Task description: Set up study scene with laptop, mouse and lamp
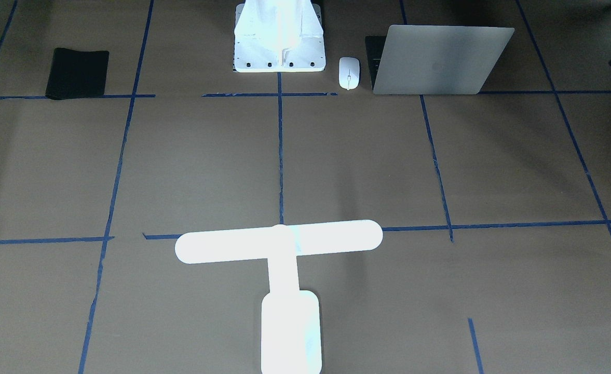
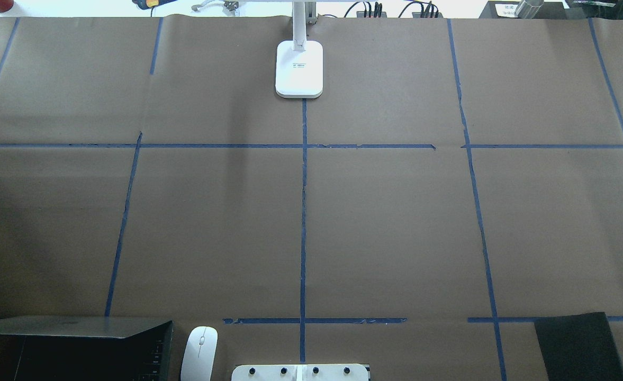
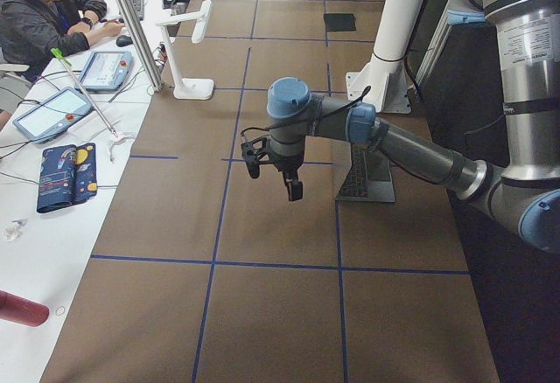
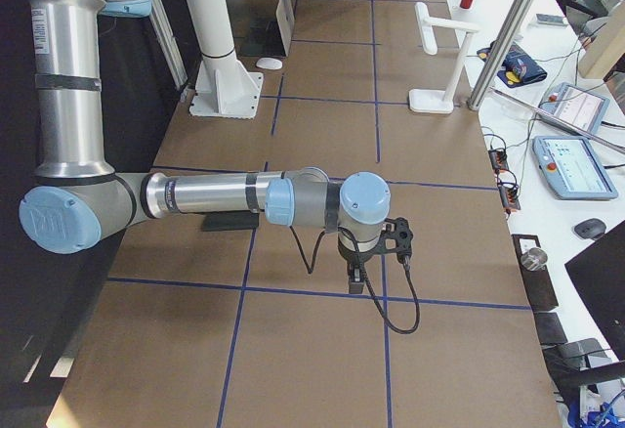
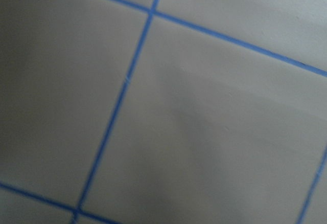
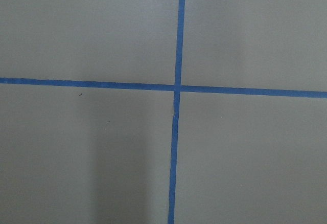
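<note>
Overhead: slim silver-grey metal laptop open at seven o'clock on the table, smooth white oval mouse just beside it. White T-shaped lamp at twelve. Left end effector and right end effector hover; open or closed, can't tell.

laptop: matt silver metal | mouse: smooth white plastic | table cover: matt brown paper

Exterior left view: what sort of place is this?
Probably a robotics lab workcell. A robot arm reaches over a paper-covered table gridded with blue tape, and a seated person works beside control tablets on the side bench.
</note>
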